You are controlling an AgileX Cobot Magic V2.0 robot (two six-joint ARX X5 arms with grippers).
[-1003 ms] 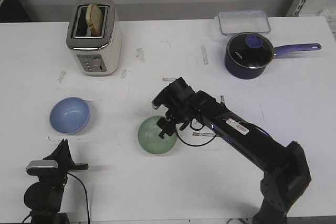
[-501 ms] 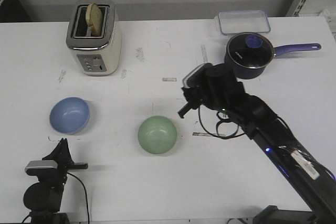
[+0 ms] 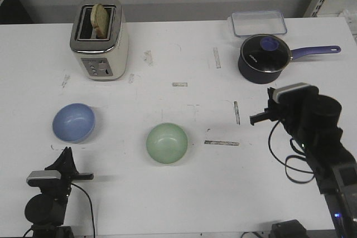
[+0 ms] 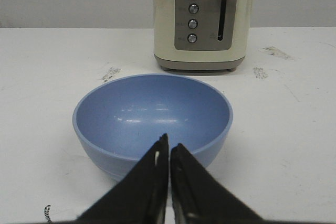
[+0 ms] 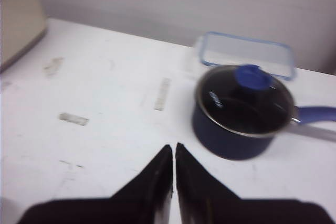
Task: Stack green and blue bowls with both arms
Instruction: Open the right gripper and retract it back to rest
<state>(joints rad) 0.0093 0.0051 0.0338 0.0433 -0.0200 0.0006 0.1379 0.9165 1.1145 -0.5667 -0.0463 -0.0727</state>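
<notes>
The light blue bowl [image 3: 73, 122] sits upright on the white table at the left. It fills the left wrist view [image 4: 152, 106], just ahead of my left gripper [image 4: 169, 144], which is shut and empty. In the front view the left gripper [image 3: 67, 153] is low, near the front edge, just short of that bowl. The pale green bowl [image 3: 167, 143] sits upright alone at the middle of the table. My right gripper [image 5: 174, 148] is shut and empty. It is raised at the right [image 3: 270, 100], well away from the green bowl, near the saucepan.
A cream toaster [image 3: 100, 38] with bread in it stands at the back left, behind the blue bowl [image 4: 202, 19]. A dark navy saucepan [image 3: 264, 58] with a glass lid and a clear container [image 3: 259, 23] stand at the back right, and both show in the right wrist view [image 5: 244, 111].
My right arm has drawn back from the green bowl's rim, up and to the right, leaving the bowl where it was. The left arm and the blue bowl have not moved.
</notes>
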